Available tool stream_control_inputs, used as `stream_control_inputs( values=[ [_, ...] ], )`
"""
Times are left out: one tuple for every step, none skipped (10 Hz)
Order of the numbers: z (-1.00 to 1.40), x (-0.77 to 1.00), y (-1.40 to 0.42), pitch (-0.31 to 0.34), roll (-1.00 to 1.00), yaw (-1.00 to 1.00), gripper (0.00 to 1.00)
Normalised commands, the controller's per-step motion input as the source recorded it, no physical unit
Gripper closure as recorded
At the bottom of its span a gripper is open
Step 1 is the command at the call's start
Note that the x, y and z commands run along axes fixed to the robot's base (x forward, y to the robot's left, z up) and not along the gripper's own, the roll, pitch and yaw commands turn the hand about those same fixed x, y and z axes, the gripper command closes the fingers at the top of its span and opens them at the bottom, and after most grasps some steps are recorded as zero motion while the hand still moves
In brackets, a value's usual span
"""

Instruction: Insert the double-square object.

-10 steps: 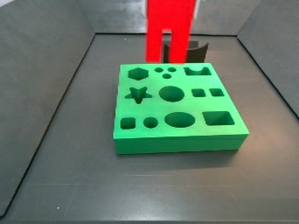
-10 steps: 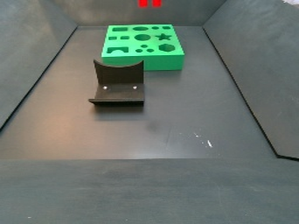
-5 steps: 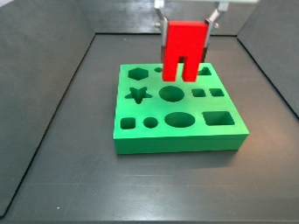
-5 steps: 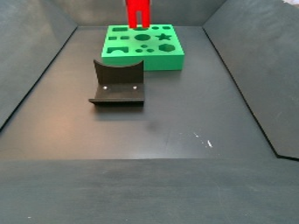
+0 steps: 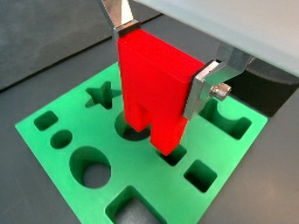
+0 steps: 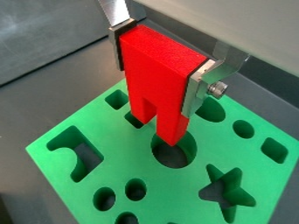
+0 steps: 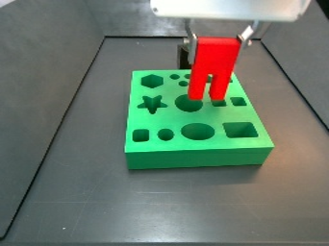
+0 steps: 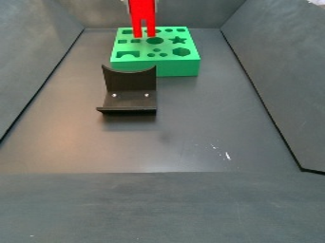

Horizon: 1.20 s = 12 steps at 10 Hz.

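Observation:
My gripper (image 7: 215, 40) is shut on the double-square object (image 7: 213, 65), a bright red piece held upright with its two bars pointing down. It hangs just above the green block (image 7: 167, 144), over the middle of its top near the large round hole (image 7: 189, 102) and the two small square holes (image 7: 220, 101). In both wrist views the silver fingers (image 5: 208, 83) (image 6: 205, 80) clamp the red piece (image 5: 152, 83) (image 6: 158, 79) on its sides, and its lower ends hover above the block (image 5: 52, 149) (image 6: 70, 184). In a side view the red piece (image 8: 141, 16) stands over the block (image 8: 178, 65).
The fixture (image 8: 127, 91), a dark curved bracket on a base plate, stands on the floor in front of the block in a side view. Dark walls enclose the floor (image 8: 165, 161). The block has several other shaped holes, among them a star (image 7: 150, 103).
The gripper has come down with the red piece from high above the block's far side to just over the block's middle.

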Motion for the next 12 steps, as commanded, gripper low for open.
stream_control_inputs(
  values=[
    [-0.26,0.93,-0.08,0.254,0.27,0.00,1.00],
    [-0.28,0.97,0.00,0.260,0.26,0.00,1.00],
    [-0.26,0.98,0.00,0.259,0.27,0.00,1.00],
    [-0.30,1.00,0.00,0.226,0.20,0.00,1.00],
    [-0.33,1.00,0.00,0.124,0.02,0.00,1.00],
    [-0.05,0.62,-0.10,0.000,-0.12,-0.06,1.00],
    [0.06,0.30,-0.13,-0.097,-0.09,-0.02,1.00],
    [0.30,0.16,-0.16,-0.046,0.09,0.00,1.00],
    [0.51,0.11,-0.18,-0.031,0.23,0.00,1.00],
    [0.45,0.10,-0.13,-0.029,0.22,0.00,1.00],
    [0.17,0.32,-0.06,-0.024,0.02,-0.01,1.00],
    [-0.12,0.61,-0.05,0.014,0.02,-0.04,1.00]
  ],
)
